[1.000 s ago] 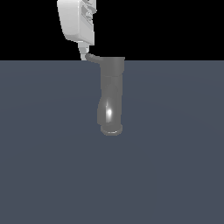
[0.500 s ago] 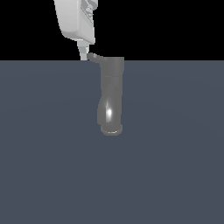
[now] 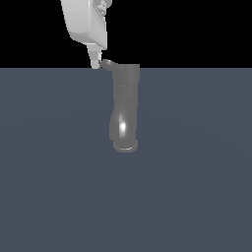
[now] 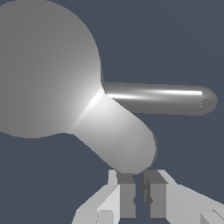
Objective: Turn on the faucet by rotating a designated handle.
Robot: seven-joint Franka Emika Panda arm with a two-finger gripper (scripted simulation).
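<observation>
We are reading the exterior view left to right. The white gripper (image 3: 97, 63) is hanging at the far edge of the floor (image 3: 197, 187), tip touching or just beside the handle (image 3: 106, 64), probably so a sideways push can rotate it. In the wrist view the fingers (image 4: 124, 199) are sitting nearly together with a thin gap, gripping nothing, just short of a rounded lobe, likely the handle's end. Right of the gripper, the faucet (image 3: 125, 106) is standing mid-scene: grey, glossy column, wider cap, ringed near end, bright highlight. The handle is showing as a small thin grey lever off the cap's left.
</observation>
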